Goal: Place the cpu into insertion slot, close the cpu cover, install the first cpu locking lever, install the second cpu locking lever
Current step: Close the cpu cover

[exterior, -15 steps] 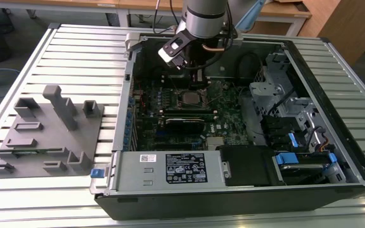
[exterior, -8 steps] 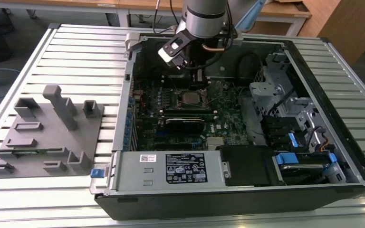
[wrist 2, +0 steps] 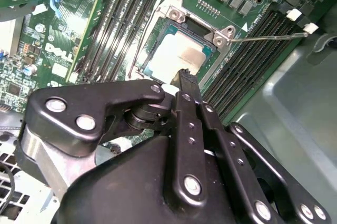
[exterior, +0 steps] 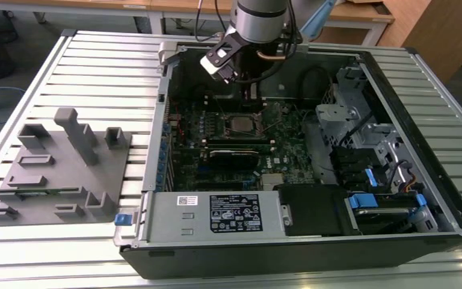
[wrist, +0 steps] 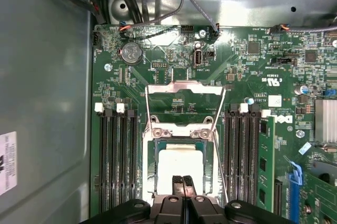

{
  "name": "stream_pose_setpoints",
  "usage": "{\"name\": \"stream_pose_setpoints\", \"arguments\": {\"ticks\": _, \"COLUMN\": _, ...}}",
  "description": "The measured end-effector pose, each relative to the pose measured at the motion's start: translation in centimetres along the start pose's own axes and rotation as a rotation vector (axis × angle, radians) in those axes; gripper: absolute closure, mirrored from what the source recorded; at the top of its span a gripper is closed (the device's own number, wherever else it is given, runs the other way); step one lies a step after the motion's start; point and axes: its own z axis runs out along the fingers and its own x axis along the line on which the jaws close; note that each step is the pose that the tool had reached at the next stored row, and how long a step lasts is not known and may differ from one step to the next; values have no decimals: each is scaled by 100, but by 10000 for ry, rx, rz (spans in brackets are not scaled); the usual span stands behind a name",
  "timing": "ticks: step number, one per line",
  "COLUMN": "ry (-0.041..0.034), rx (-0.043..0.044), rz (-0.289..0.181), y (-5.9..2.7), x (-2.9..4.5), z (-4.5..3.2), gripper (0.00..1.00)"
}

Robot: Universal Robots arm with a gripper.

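From my seat I see the open computer case [exterior: 295, 262] on a slatted table [exterior: 38, 72]. A grey fixture tray [exterior: 55, 174] lies outside it toward the exterior view's left. Inside, rows of black memory slots [wrist: 118, 155] flank the socket on both sides. A green memory stick [wrist: 266, 155] stands in one row, and a coin battery [wrist: 130, 53] sits further along the board. A thin wire lever [wrist 2: 268, 37] sticks out across the slots beside the socket, the nearest thing in the fingers' way.

The cpu [wrist: 179, 163] lies in the socket. The cpu cover [wrist: 184, 88] appears tipped up on the side of the socket away from my fingertips, with board showing through its window.

The arm [exterior: 259, 18] drops from the top centre of the exterior view into the case. The gripper [wrist: 184, 181] hangs just over the cpu, fingers pressed together and gripping nothing — whether they touch the chip I cannot tell.
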Motion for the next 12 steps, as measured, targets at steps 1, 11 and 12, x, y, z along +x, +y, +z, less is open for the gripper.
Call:
{"name": "stream_pose_setpoints", "arguments": {"ticks": 1, "ry": 0, "rx": 0, "rz": 0, "y": 0, "x": 0, "z": -20, "gripper": 89}}
{"name": "stream_pose_setpoints", "arguments": {"ticks": 11, "ry": 1, "rx": 0, "rz": 0, "y": 1, "x": -1, "z": -126, "gripper": 89}}
{"name": "stream_pose_setpoints", "arguments": {"ticks": 12, "ry": 0, "rx": 0, "rz": 0, "y": 2, "x": -1, "z": -127, "gripper": 89}}
